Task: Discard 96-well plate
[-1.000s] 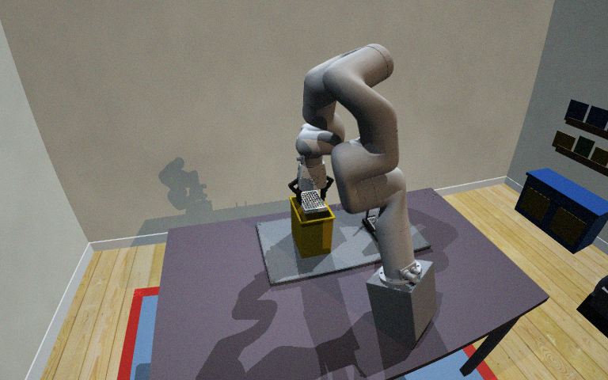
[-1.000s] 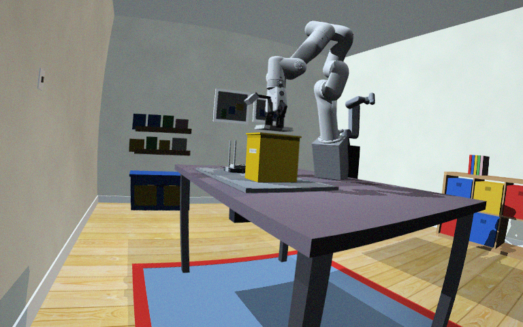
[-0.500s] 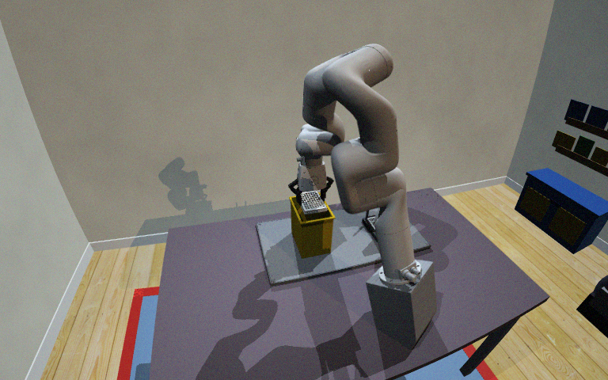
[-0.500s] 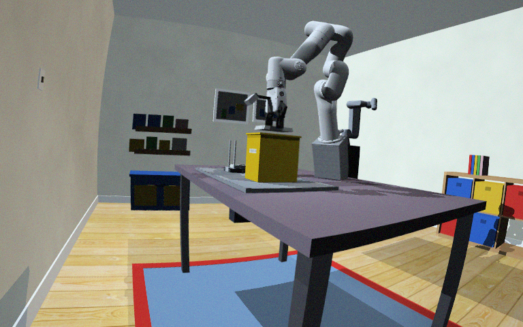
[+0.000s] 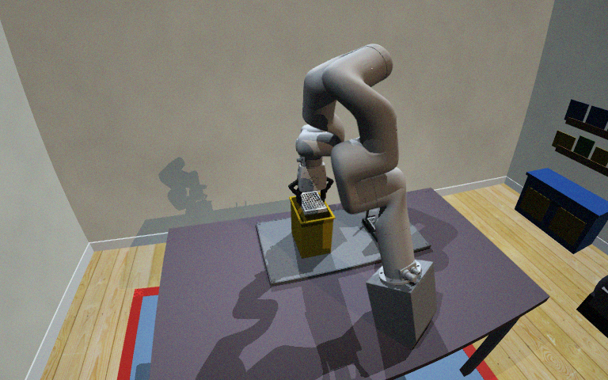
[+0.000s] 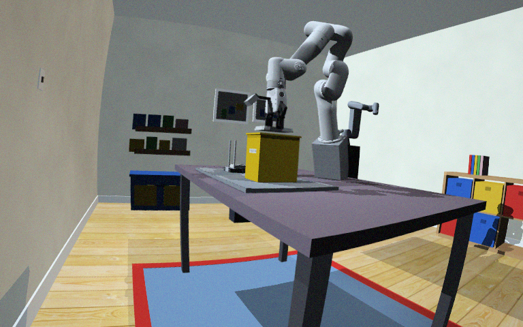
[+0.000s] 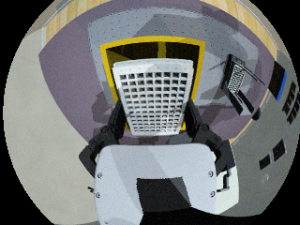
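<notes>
Wrist view shows the gripper (image 7: 157,127) clamped on the white 96-well plate (image 7: 156,96) above yellow bin W1 (image 7: 108,58); released off-centre, it might catch the rim

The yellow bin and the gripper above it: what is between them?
The 96-well plate, gripped by the gripper, hangs over the bin's mouth; the wrist view shows it best.
</notes>
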`<act>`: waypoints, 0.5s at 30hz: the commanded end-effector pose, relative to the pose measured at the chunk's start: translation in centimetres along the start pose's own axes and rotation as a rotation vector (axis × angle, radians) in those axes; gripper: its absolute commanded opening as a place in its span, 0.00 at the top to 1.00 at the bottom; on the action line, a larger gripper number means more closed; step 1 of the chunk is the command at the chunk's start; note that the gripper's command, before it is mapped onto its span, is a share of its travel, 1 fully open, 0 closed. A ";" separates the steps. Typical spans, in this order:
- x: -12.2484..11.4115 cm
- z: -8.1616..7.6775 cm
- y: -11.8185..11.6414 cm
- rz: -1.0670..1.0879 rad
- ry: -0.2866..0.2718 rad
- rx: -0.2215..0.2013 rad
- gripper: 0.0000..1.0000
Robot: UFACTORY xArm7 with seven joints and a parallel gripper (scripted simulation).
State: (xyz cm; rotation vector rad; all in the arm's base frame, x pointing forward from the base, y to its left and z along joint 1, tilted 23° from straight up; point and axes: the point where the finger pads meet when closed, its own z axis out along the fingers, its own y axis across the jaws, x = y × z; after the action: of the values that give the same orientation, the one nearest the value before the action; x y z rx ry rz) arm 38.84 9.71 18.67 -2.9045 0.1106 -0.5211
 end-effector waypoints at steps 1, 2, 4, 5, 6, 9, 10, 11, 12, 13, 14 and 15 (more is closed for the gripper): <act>0.1 0.0 0.0 0.000 0.003 0.001 1.00; 0.1 0.0 0.0 0.000 0.003 0.001 1.00; 0.1 0.0 0.0 0.000 0.003 0.001 1.00; 0.1 0.1 0.0 0.000 0.003 0.001 1.00; 0.1 0.1 0.0 0.000 0.003 0.001 1.00; 0.1 0.1 0.0 0.000 0.003 0.001 1.00; 0.1 0.2 0.0 0.000 0.003 0.001 0.00; 0.1 0.2 0.0 0.000 0.003 0.001 0.00; 0.1 0.2 0.0 0.000 0.003 0.001 0.00; 0.1 0.2 0.0 0.000 0.003 0.001 0.00; 0.1 0.2 0.0 0.000 0.003 0.001 0.00; 0.1 0.2 0.0 0.000 0.003 0.001 0.00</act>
State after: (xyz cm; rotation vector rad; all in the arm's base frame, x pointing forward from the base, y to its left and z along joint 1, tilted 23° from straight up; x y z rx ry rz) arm 38.92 9.75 18.45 -2.9045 0.1106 -0.5209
